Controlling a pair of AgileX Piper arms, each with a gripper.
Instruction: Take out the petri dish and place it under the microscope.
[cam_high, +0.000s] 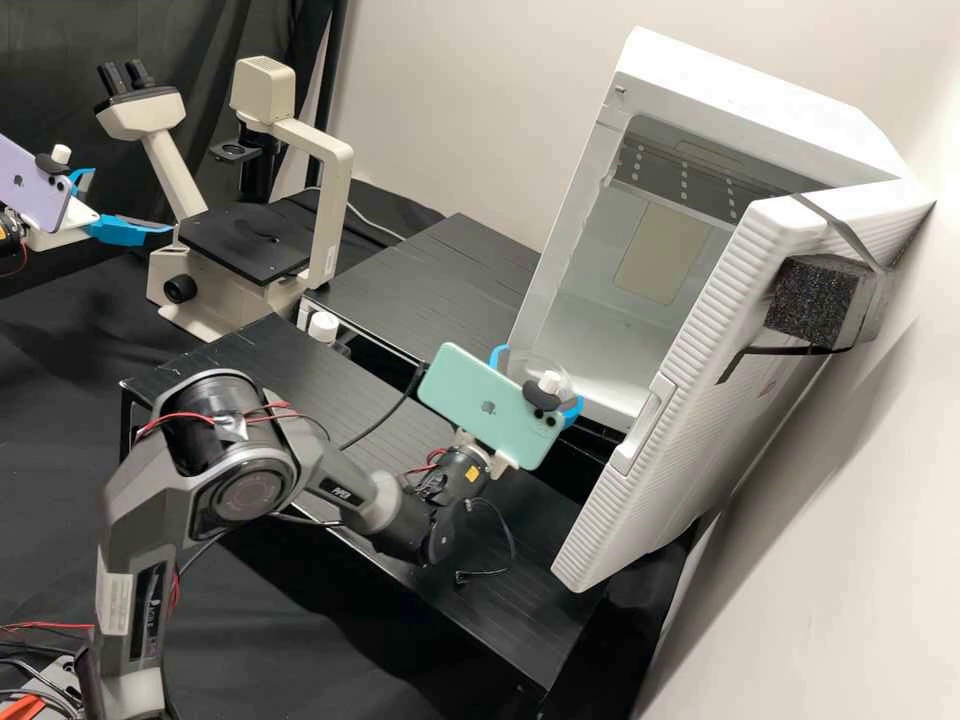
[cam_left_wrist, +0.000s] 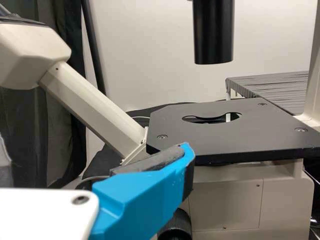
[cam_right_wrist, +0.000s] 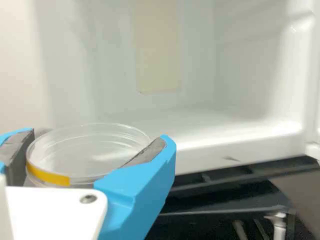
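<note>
Held up level between two blue fingers: a clear petri dish (cam_right_wrist: 90, 147) with a yellow band on its side. In the high view, the right gripper (cam_high: 537, 380) just by the open mouth of the small white fridge (cam_high: 740, 90), with the fridge door (cam_high: 715, 430) swung wide. In the right wrist view, one grey pad (cam_right_wrist: 19, 155) against each side of the dish, and the dish snug in the gap, near the tips. Far too close to the front edge to tell if past it or not.

Over by the microscope (cam_high: 333, 195), the left gripper (cam_high: 130, 202), with nothing in it and fingers spread wide apart. In the left wrist view, one blue finger near the flat black stage (cam_left_wrist: 200, 137) with the hole in it. Low in front of the fridge, a long black table (cam_high: 330, 385). On the right arm, a green phone (cam_high: 470, 395); on the left, a purple one.
</note>
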